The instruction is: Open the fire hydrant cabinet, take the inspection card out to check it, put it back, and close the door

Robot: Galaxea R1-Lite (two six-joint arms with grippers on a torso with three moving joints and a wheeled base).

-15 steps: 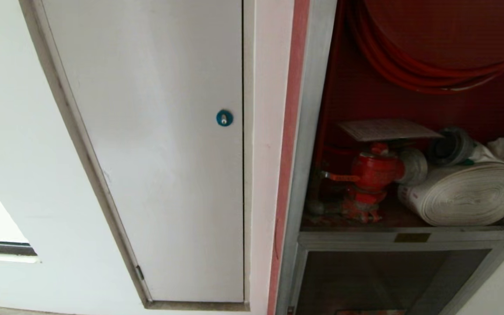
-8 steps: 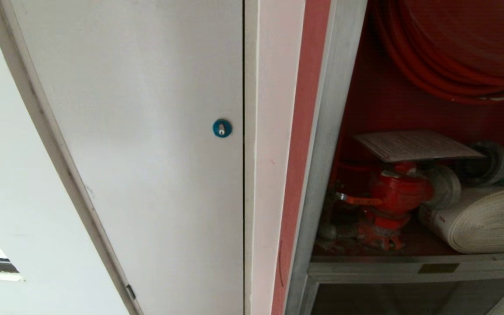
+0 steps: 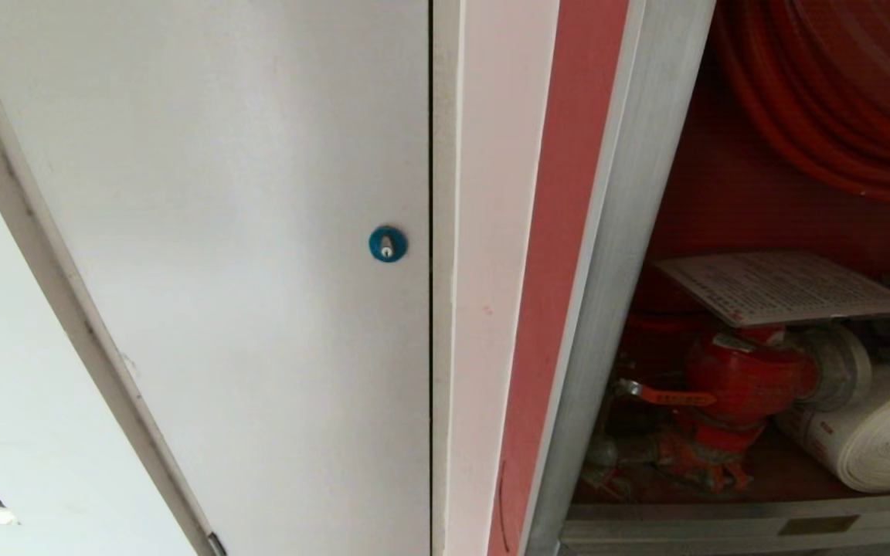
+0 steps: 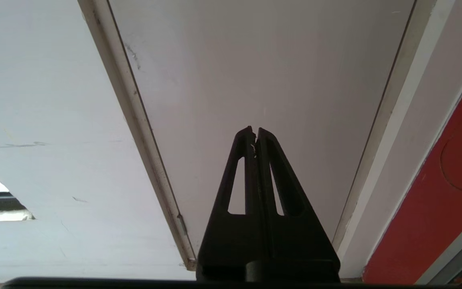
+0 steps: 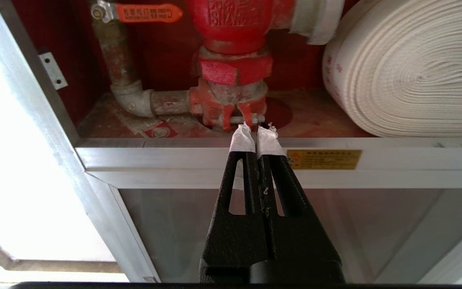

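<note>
the fire hydrant cabinet (image 3: 630,255) stands open, so i judge i am at the step of fetching the inspection card (image 3: 789,286). it lies flat on top of the red valve (image 3: 746,378), beside the white rolled hose (image 3: 878,448): thin, white, covered with rows of small print. my right gripper (image 5: 257,132) hangs low before the cabinet's sill, below the valve, fingers pressed together and holding nothing. my left gripper (image 4: 255,132) is likewise pinched shut, facing the white-grey panel (image 3: 259,232). next i would need to lift the right arm, spread the fingers and pinch the card's edge.
</note>
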